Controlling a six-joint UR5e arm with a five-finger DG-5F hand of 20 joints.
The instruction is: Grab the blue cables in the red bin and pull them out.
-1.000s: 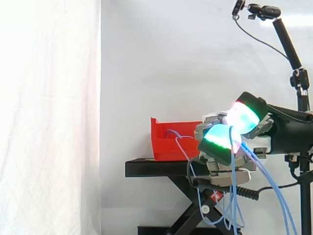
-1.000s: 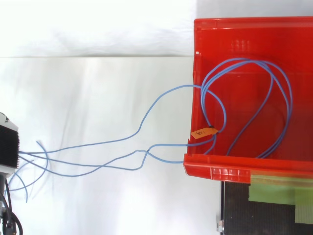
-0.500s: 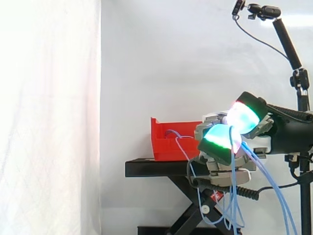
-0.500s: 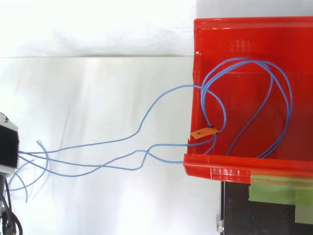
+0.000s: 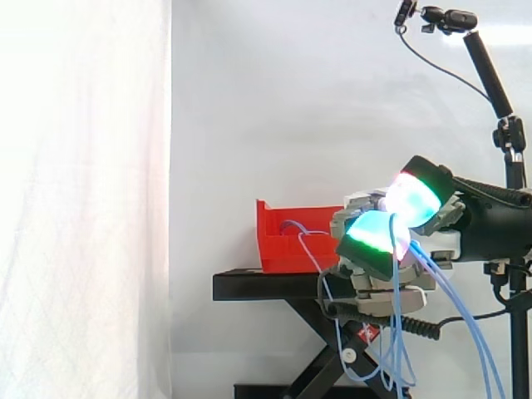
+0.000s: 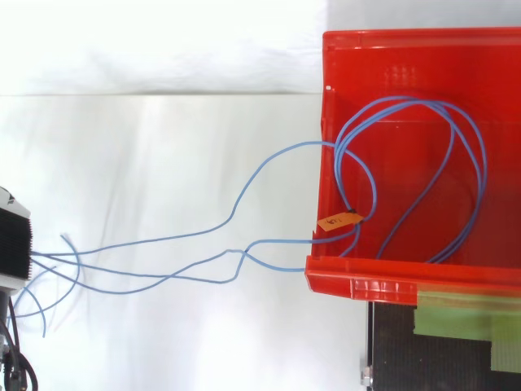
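The red bin stands on a black stand, and in the top view its near rim faces left. Blue cables loop inside the bin, cross its left wall and stretch leftward over the white floor. An orange tag sits on them at the bin wall. In the side view my hand hovers right of the bin at rim height. Its fingers are curled round the blue cables, whose loose ends hang down below it. Part of the hand touches the left edge of the top view.
The black scissor stand carries the bin. A camera pole rises at the far right behind my arm. Green tape lies on the stand beside the bin. A white curtain hangs at the left.
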